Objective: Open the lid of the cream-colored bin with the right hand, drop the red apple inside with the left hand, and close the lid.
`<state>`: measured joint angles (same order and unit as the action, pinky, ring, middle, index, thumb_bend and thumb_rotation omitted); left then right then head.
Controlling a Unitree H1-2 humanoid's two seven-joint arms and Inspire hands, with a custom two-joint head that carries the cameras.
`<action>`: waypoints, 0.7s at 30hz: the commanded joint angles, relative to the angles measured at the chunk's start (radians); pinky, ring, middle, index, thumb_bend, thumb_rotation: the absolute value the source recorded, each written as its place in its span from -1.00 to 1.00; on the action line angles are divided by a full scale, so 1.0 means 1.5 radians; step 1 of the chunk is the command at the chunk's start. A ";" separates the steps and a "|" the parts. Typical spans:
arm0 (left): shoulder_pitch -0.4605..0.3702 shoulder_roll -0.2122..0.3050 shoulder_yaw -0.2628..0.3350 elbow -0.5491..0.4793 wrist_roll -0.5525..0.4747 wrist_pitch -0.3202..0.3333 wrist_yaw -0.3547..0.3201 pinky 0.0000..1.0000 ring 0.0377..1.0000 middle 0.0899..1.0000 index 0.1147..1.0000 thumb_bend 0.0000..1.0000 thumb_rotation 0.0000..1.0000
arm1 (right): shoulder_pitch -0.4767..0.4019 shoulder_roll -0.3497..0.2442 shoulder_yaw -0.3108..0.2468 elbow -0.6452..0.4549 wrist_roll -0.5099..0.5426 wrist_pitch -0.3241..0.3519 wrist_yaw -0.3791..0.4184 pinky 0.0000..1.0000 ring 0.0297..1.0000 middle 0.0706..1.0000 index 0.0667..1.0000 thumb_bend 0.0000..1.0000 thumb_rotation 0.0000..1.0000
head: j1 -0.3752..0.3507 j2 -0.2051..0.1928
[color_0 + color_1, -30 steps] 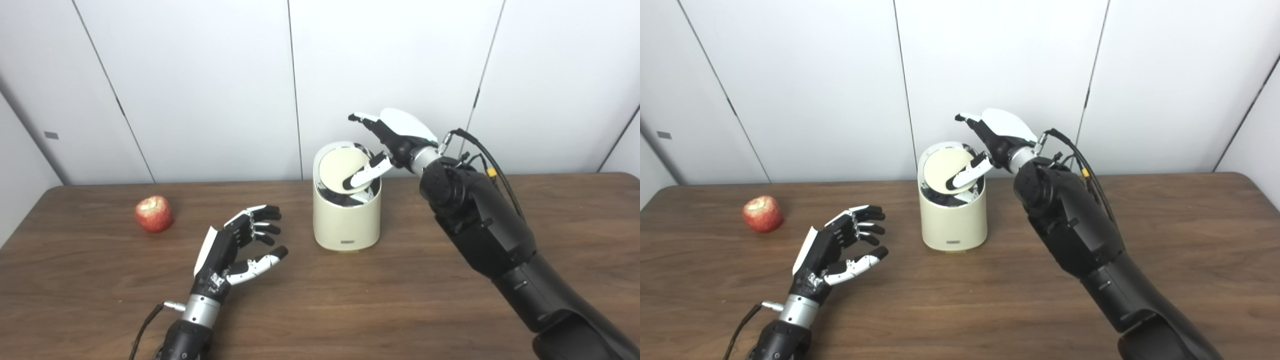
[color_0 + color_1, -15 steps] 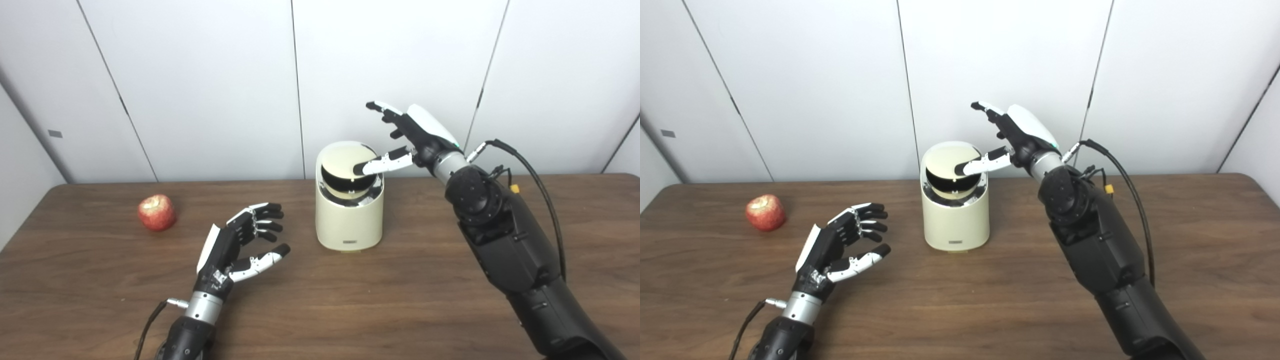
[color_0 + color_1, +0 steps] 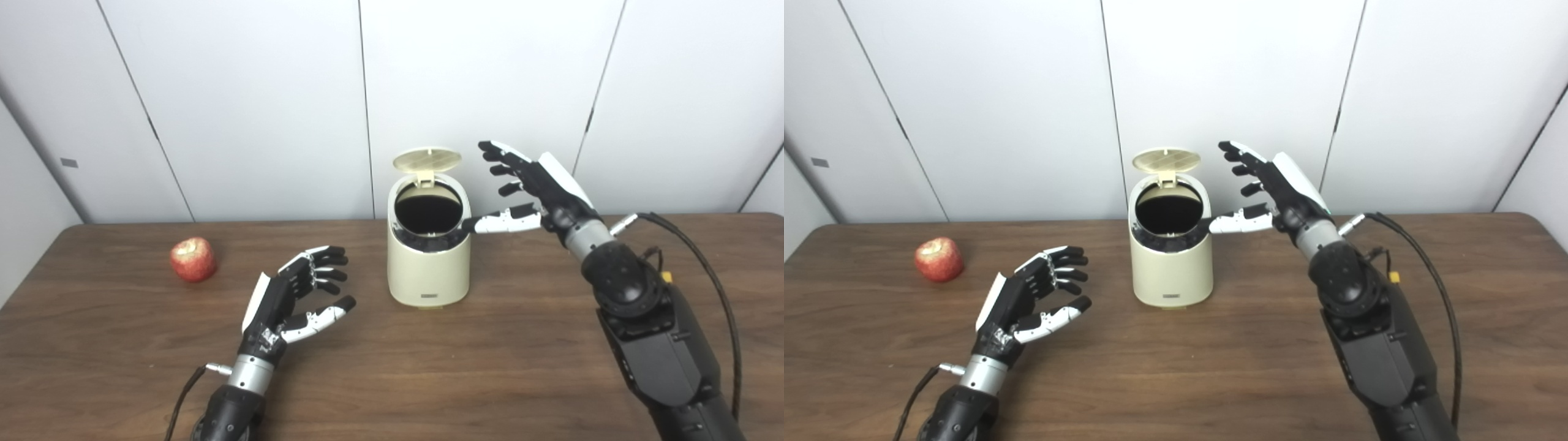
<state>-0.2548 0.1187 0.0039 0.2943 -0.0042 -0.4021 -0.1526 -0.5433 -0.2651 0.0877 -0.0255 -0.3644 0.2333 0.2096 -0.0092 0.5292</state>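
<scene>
Tabletop [image 3: 490, 367]: dark wood grain. Cream-colored bin [image 3: 429, 269] stands upright near centre, long axis vertical, round dark mouth tilted toward the camera. Lid [image 3: 427, 159] flipped up on the rear hinge, ribbed underside showing. Right hand [image 3: 539, 190] beside the bin's right rim, fingers spread, holding nothing, thumb tip at the rim. Left hand [image 3: 294, 294] above the tabletop, fingers apart, empty. Red apple [image 3: 192, 259] lies far left, well apart from the bin, pale patch on top.

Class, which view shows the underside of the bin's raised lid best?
Both eye views show the lid about equally: upright, ribbed underside facing the camera. The right eye view sets it nearer the picture's middle; the left eye view shows it slightly right of centre.
</scene>
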 commanded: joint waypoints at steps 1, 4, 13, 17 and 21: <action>0.027 -0.012 -0.004 0.038 -0.007 -0.019 0.006 0.13 0.27 0.41 0.47 0.24 -0.86 | -0.011 -0.015 -0.025 -0.016 0.039 -0.060 -0.015 0.54 0.74 0.76 0.77 0.62 -0.42 | 0.000 0.000; 0.026 -0.010 -0.004 0.040 -0.011 -0.020 0.003 0.13 0.27 0.41 0.46 0.24 -0.88 | 0.016 -0.018 -0.042 -0.015 0.091 -0.094 -0.007 0.56 0.79 0.78 0.77 0.65 -0.42 | -0.001 -0.001; 0.024 -0.006 -0.003 0.040 -0.011 -0.018 0.001 0.14 0.28 0.41 0.47 0.24 -0.89 | 0.096 -0.032 -0.057 -0.045 0.149 -0.104 0.000 0.66 0.80 0.89 0.87 0.64 -0.36 | -0.003 -0.004; 0.021 -0.005 -0.002 0.041 -0.012 -0.022 0.001 0.13 0.27 0.40 0.46 0.26 -0.83 | 0.121 -0.033 -0.057 -0.045 0.158 -0.121 -0.002 0.62 0.79 0.88 0.90 0.62 -0.42 | 0.001 -0.005; 0.020 -0.006 0.003 0.035 -0.011 -0.019 0.008 0.13 0.28 0.40 0.50 0.25 -0.88 | 0.142 -0.031 -0.056 -0.040 0.151 -0.138 -0.011 0.58 0.78 0.87 0.90 0.63 -0.40 | 0.005 -0.008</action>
<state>-0.2611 0.1218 0.0092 0.3038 -0.0121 -0.4041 -0.1545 -0.3118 -0.2962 0.0151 -0.0655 -0.1426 0.0799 0.2108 -0.0015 0.5170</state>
